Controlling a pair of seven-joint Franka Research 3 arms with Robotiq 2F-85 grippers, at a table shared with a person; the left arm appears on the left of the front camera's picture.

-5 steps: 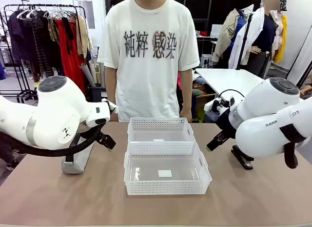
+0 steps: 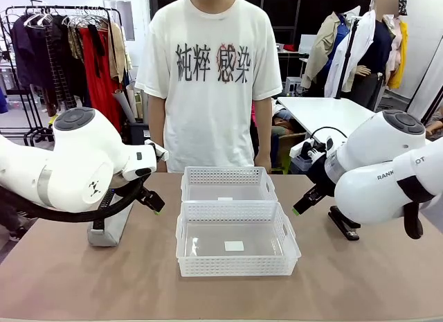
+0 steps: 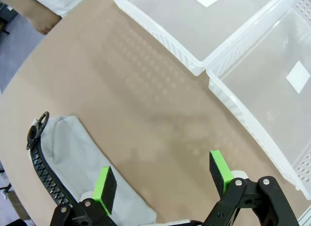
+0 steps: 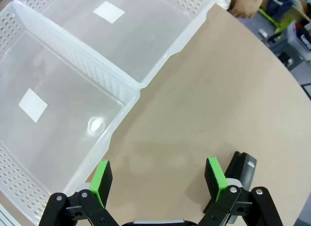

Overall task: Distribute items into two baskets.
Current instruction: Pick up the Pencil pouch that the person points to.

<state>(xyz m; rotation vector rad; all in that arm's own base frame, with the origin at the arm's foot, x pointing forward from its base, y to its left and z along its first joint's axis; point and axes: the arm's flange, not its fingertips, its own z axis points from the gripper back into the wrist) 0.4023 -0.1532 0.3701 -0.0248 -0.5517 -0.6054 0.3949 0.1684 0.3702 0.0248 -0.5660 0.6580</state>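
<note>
Brown counter [image 2: 69, 280], baskets [image 2: 235, 268] mid-counter. Left gripper [image 3: 163, 180], released, hangs between pouch [image 3: 73, 158] and baskets; right gripper [image 4: 158, 178], released, between baskets and stapler [image 4: 243, 166]. Best centre each first, then grip crosswise.

- left arm [image 2: 76, 163]: white rounded shell, grey joint cap, black cable [image 2: 69, 215].
- right arm [image 2: 377, 173]: white, grey cap, black lettering.
- left gripper [image 3: 161, 175], right gripper [image 4: 158, 175]: black links, silver screws, 2 green pads each.
- person's T-shirt [image 2: 211, 93]: white, short-sleeved, black and red characters.

left arm [image 2: 73, 163] hides part of the pouch [image 2: 114, 232].
</note>
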